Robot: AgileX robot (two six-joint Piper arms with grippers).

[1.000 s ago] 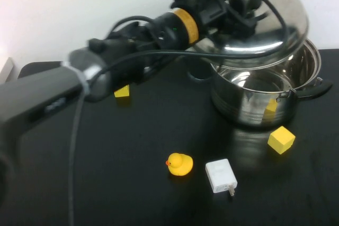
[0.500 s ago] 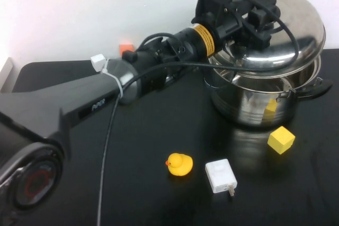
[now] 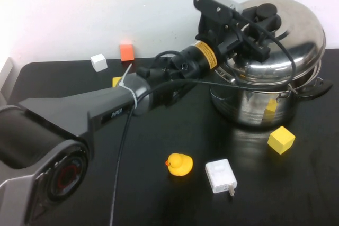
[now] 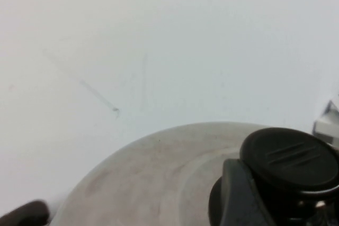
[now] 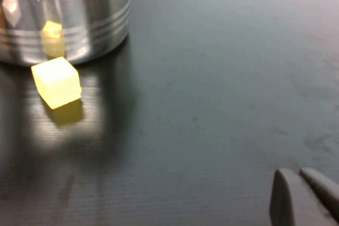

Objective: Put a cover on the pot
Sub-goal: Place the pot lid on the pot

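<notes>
At upper right of the high view, the pot (image 3: 259, 107) is standing on the black surface (image 3: 132, 183), and the left gripper (image 3: 260, 24) is pinching the black knob of the lid (image 3: 288, 41), which is sitting over the pot's rim, slightly tilted, with a thin gap showing at its right edge. A yellow block (image 3: 280, 139) is lying just beside the pot, with a duck (image 3: 179, 164) and a white charger (image 3: 220, 176) toward lower centre. The right gripper is not showing in this view.

Across the left wrist view, the knob (image 4: 288, 157) is filling the lower right, held against the lid's dome (image 4: 159, 183).

Low in the right wrist view, the right gripper (image 5: 304, 194) is hovering over bare surface, fingers pressed together, well apart from the pot (image 5: 63, 19).

Judging by this, the lid is being seated; next it likely needs levelling, then letting go of the knob.
</notes>
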